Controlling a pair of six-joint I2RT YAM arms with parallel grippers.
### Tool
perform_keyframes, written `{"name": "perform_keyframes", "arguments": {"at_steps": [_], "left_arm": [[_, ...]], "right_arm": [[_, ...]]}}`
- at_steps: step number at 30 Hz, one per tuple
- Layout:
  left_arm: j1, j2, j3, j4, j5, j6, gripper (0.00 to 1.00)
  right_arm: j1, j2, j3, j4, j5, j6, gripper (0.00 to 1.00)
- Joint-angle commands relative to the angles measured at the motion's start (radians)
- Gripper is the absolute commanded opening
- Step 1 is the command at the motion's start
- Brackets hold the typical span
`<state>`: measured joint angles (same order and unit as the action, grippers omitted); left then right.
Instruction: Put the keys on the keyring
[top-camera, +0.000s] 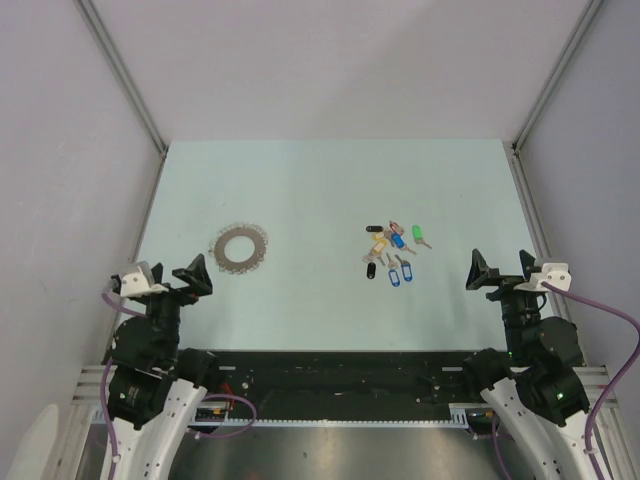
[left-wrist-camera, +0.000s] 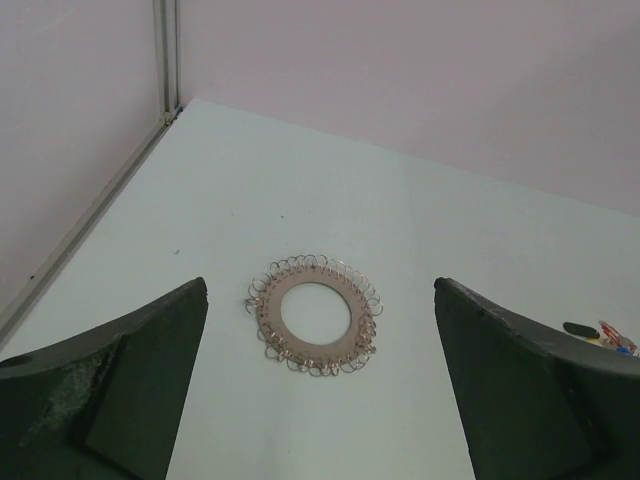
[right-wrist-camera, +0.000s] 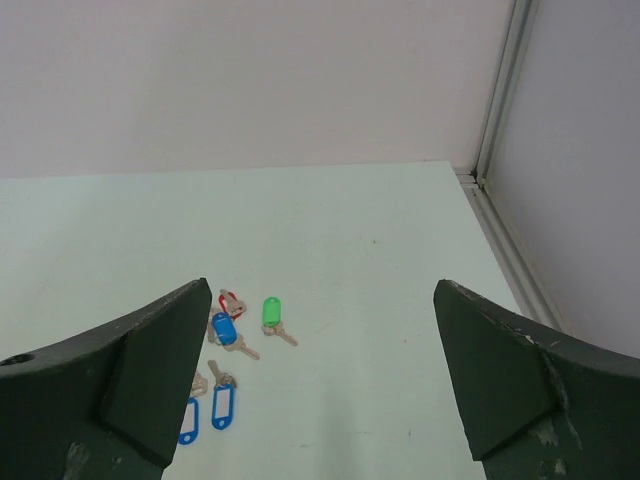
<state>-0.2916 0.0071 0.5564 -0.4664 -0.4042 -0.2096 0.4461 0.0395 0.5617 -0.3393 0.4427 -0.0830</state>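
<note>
i see left gripper and right gripper spread wide, empty. right of the keyring, the green key points its blade toward me.

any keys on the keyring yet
No, empty: the keyring lies alone on the left, the keys clustered apart on the right.

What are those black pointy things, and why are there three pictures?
This is a robot with two arms. One picture looks down from above. The other two come from cameras on each wrist, so the dark wedges there are that arm's own fingers. The left end effector and the right end effector are both open and hold nothing. On the pale table lie a flat metal keyring, in front of the left arm, and a small cluster of keys with coloured tags, in front of the right arm.
</note>
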Motion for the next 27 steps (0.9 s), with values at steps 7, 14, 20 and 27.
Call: {"name": "perform_keyframes", "arguments": {"at_steps": [7,14,20,27], "left_arm": [[0.008,0.076,0.020,-0.003,0.021,-0.005,1.00],[0.008,0.183,0.040,-0.032,0.021,-0.022,1.00],[0.008,0.290,0.056,-0.043,0.022,-0.051,1.00],[0.008,0.540,0.097,-0.014,0.120,-0.117,1.00]], "right_arm": [[0.005,-0.010,0.038,0.002,0.067,0.002,1.00],[0.002,-0.010,0.033,0.000,0.079,0.003,1.00],[0.002,-0.010,0.021,0.011,0.076,-0.001,1.00],[0.003,-0.010,0.020,0.013,0.051,0.002,1.00]]}}
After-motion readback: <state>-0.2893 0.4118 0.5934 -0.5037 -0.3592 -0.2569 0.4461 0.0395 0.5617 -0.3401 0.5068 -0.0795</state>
